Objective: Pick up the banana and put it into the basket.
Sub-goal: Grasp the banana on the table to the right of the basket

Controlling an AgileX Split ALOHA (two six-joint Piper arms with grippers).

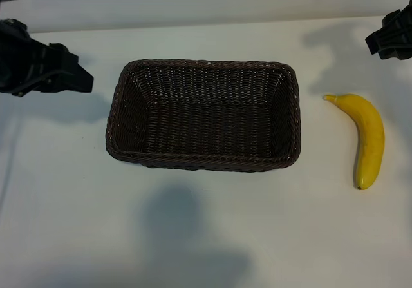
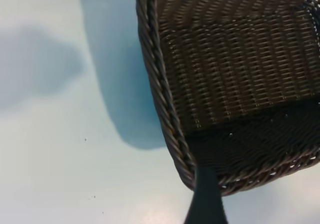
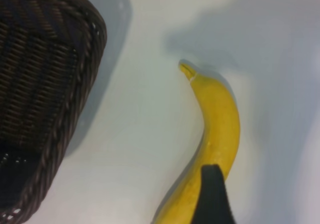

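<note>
The yellow banana [image 1: 370,133] lies on the white table to the right of the dark brown wicker basket [image 1: 116,107], which holds nothing. My right gripper [image 1: 381,43] hangs open at the far right corner, above and behind the banana and not touching it. The right wrist view shows the banana [image 3: 220,119] below one dark finger [image 3: 215,194], with the basket's corner [image 3: 85,68] beside it. My left gripper [image 1: 82,80] hovers open just off the basket's left end. One of its fingers [image 2: 205,199] shows over the basket rim [image 2: 160,93] in the left wrist view.
The white table [image 1: 206,236] stretches in front of the basket, crossed by soft arm shadows. A pale wall edge [image 1: 193,4] runs along the back.
</note>
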